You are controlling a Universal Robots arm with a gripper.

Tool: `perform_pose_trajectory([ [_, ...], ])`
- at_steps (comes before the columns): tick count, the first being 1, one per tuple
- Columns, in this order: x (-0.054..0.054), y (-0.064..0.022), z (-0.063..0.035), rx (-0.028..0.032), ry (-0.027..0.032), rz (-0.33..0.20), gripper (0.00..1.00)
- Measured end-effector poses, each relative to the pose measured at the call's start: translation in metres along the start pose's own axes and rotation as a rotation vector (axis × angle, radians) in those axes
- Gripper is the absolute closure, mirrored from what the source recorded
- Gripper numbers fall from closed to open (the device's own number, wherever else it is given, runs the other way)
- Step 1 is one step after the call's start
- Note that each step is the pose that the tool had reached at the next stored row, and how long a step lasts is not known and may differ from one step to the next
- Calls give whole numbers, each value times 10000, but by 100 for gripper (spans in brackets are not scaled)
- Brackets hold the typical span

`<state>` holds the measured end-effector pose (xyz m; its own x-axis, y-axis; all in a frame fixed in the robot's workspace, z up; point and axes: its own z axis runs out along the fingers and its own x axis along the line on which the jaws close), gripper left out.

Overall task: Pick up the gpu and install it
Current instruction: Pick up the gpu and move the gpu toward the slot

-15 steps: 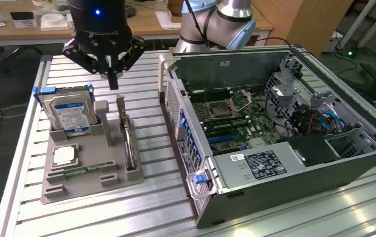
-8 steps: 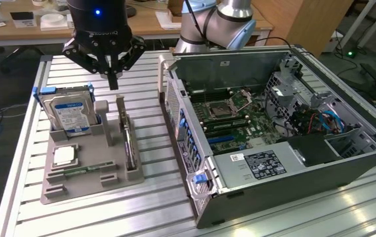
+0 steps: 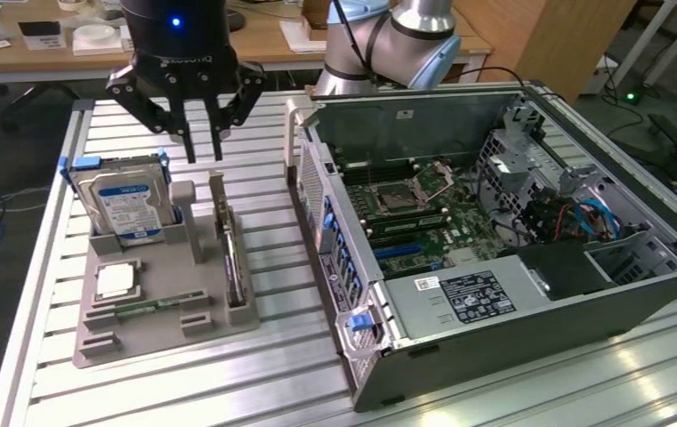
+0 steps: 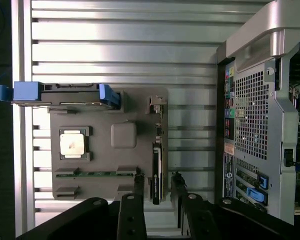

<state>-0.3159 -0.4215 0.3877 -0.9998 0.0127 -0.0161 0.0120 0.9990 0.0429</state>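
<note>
The gpu (image 3: 234, 267) stands on its edge in a slot along one side of a grey holder (image 3: 189, 276) on the slatted table. It shows as a thin dark card seen edge-on (image 4: 157, 172) in the wrist view. My gripper (image 3: 204, 153) hangs above the far end of the holder, between the hard drive and the gpu slot. It is open and holds nothing. In the wrist view the gripper (image 4: 158, 197) has its two dark fingers (image 4: 139, 192) on either side of the card's near end, well above it.
The holder also carries a silver hard drive (image 3: 131, 200) with blue clips, a processor (image 3: 116, 280) and a memory stick (image 3: 154, 307). An open computer case (image 3: 623, 294) lies at the exterior view's right, its motherboard (image 3: 433, 222) exposed. Desks stand behind the table.
</note>
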Motion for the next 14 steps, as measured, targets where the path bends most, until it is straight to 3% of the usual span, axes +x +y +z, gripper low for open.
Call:
perform_pose_trajectory([
  [6, 0, 0, 0, 0, 1, 0, 42],
  [9, 1, -1, 19, 1, 10, -6, 36],
  [10, 2, -2, 38, 0, 11, -7, 29],
  [14, 2, -8, 109, 0, 12, -10, 29],
])
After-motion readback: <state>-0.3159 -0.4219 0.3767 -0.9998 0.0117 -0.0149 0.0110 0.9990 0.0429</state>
